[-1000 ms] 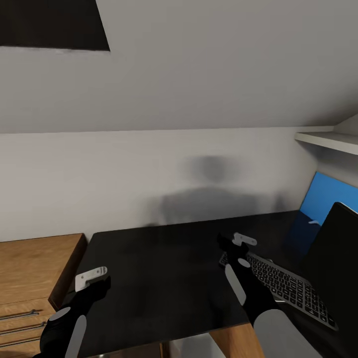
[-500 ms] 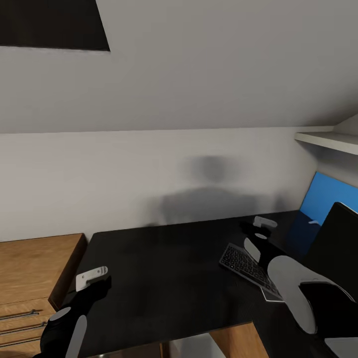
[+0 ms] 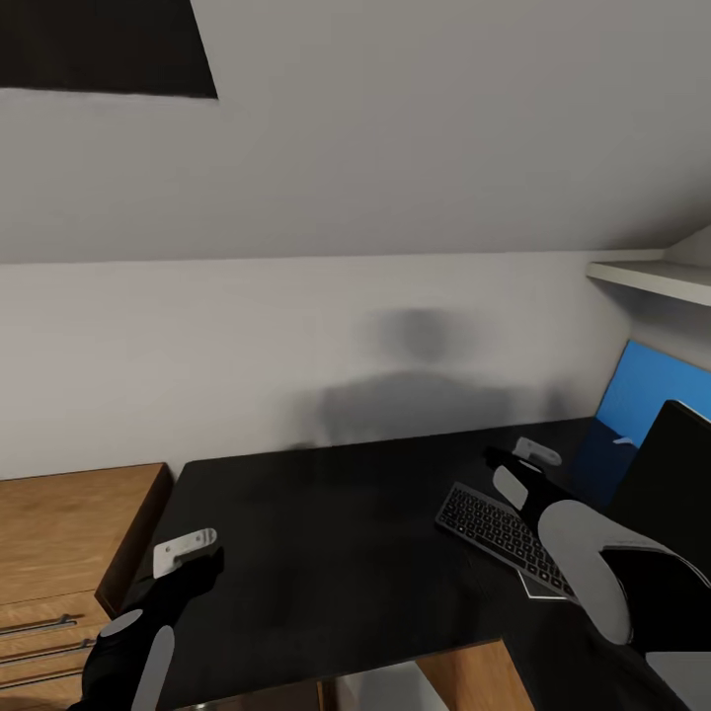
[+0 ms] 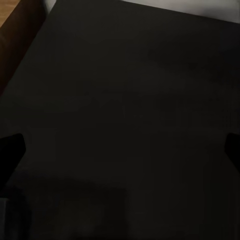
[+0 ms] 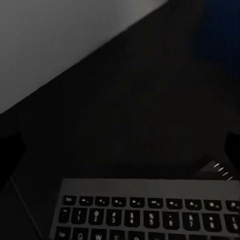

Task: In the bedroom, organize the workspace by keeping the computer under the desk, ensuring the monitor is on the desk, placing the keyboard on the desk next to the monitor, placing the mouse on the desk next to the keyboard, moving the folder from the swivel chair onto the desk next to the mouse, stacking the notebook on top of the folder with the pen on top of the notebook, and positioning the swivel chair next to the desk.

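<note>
Desk (image 3: 326, 533): black top runs from the wooden chest on the left to the right edge of the head view, against a white wall; its wood side shows at the near edge, right of centre.
Keyboard (image 3: 504, 533): lies flat on the desk's right part, angled, its far-left corner toward the middle of the desk; the right arm covers its near-right end. In the right wrist view the key rows (image 5: 150, 215) carry white legends: digits on the number row and Q and W on the row below; the small function-row marks are too small to read.
Monitor (image 3: 667, 474): black panel at the right edge, just right of the keyboard; its stand is hidden.
Folder (image 3: 647, 390): blue sheet tilted up behind the monitor at the far right, below a white shelf (image 3: 652, 278); whether it touches the wall cannot be told.
Right gripper (image 3: 518, 456): over the desk just beyond the keyboard's far edge, pointing to the far wall; jaws apart, nothing between them.
Left gripper (image 3: 188, 551): low over the desk's near-left corner, beside the chest (image 3: 69, 533); jaws apart, empty, with bare black top under them in the left wrist view.
Chest: wood, left of the desk, long bar handles on its drawers at the near left.
Brands or labels: none legible beyond the key legends.
</note>
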